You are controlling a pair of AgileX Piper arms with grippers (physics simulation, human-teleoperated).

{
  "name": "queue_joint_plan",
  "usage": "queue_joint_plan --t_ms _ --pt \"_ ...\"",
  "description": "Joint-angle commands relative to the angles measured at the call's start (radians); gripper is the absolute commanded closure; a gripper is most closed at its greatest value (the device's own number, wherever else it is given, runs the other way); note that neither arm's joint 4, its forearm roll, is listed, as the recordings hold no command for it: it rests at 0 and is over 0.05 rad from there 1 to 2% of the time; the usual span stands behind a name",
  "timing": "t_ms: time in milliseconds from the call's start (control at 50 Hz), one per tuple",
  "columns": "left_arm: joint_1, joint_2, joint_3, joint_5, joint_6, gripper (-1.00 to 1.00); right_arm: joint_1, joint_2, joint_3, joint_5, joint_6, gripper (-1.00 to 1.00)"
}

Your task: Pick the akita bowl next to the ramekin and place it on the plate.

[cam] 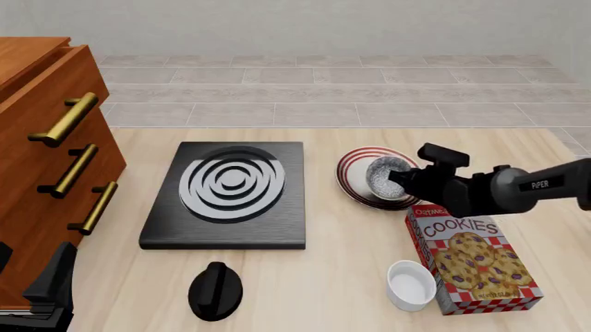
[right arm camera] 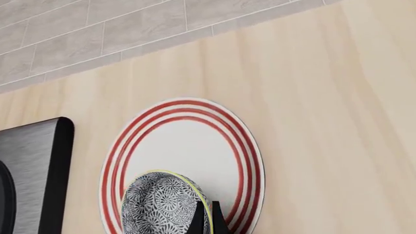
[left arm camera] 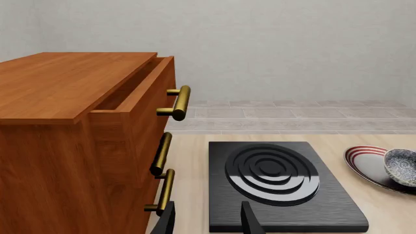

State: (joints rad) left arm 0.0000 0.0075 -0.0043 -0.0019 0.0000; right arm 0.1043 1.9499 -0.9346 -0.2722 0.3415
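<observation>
Setting: pale wood table with grey tiles behind, as we see it from the front.
Bowl: our speckled bowl sits on the red-ringed plate, right of centre in the frame.
Looks: fine grey-and-white pattern, darker outside.
Handling: we judge it stiff, light, glossy and chippable; the thin rim is the place to pinch.
Right claw: closed narrow on the bowl's rim.
Left claw: parted, holding nothing.
Ramekin: lower right, beside the cookie box.

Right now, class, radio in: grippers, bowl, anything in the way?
Right gripper shut on akita bowl rim, over the plate. Left gripper open, idle by the stove. Nothing blocking the plate.
</observation>
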Motion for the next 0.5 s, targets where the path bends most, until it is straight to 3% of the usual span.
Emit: queue_joint_plan --t_ms 20,500 --pt "0.000 0.000 0.000 0.000 0.000 -1.00 -0.002 0.010 -0.018 0.000 0.006 1.00" --pt "0.000 0.000 0.000 0.000 0.000 -1.00 -0.003 0.038 -0.010 -0.027 0.001 1.00"
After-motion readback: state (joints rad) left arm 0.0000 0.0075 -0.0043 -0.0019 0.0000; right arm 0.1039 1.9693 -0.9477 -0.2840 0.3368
